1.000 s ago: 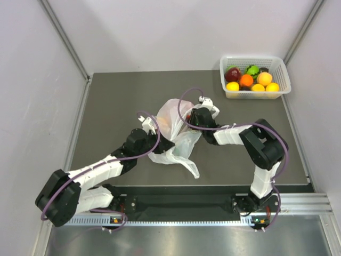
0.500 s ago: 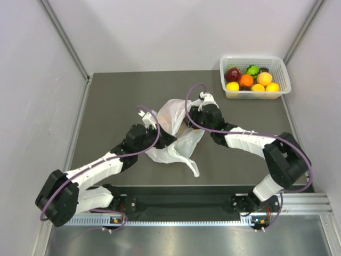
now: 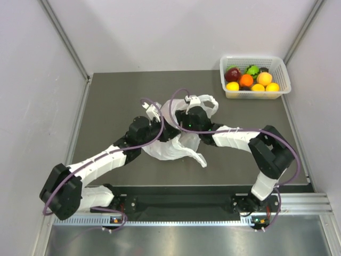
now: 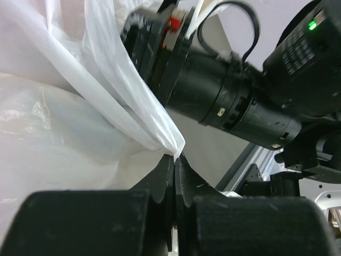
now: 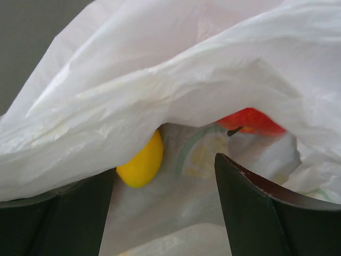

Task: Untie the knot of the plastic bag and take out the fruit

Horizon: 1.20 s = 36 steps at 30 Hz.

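Observation:
The plastic bag (image 3: 173,146) lies crumpled mid-table between both arms. My left gripper (image 3: 169,131) is shut on a thin fold of the bag's edge (image 4: 171,145), holding it up. My right gripper (image 3: 186,121) is open and pushed into the bag's mouth (image 5: 160,69). In the right wrist view a yellow fruit (image 5: 141,160) sits just beyond the left finger, and a red fruit (image 5: 251,120) lies farther in at the upper right, half covered by plastic. Nothing is between the right fingers (image 5: 245,197). The right arm's black wrist (image 4: 234,104) fills the upper right of the left wrist view.
A white basket (image 3: 284,71) at the back right corner holds several fruits: orange, yellow, green and a dark red apple (image 3: 232,74). Grey walls close in both sides. A metal rail (image 3: 298,202) runs along the near edge.
My right gripper has swung left into the bag's mouth and its jaws have opened wide. The left gripper has shifted up and right, still pinching the bag, which has been pulled flatter.

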Each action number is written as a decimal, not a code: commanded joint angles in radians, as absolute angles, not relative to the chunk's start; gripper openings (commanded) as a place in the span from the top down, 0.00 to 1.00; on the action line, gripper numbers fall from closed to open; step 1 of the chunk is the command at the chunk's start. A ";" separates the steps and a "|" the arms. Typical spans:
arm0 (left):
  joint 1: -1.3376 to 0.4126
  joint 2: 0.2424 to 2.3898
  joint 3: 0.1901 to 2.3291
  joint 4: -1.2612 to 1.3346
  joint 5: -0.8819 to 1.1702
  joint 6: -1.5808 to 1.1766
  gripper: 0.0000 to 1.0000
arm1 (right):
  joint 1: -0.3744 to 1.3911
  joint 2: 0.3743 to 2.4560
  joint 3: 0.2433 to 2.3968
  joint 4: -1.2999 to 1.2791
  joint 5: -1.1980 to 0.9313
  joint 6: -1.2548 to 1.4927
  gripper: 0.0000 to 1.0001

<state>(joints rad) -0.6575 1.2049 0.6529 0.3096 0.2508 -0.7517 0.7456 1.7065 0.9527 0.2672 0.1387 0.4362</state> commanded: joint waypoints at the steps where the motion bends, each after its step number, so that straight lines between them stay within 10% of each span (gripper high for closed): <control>1: -0.663 1.219 0.695 0.319 0.284 -0.726 1.00 | 0.752 1.727 1.017 0.362 0.199 0.391 0.26; 19: -0.666 1.290 0.640 0.341 0.311 -0.724 1.00 | 0.727 1.856 1.017 0.664 0.423 0.276 0.26; 36: -0.669 1.348 0.623 0.383 0.347 -0.739 1.00 | 0.612 2.071 1.379 0.221 0.381 0.354 0.09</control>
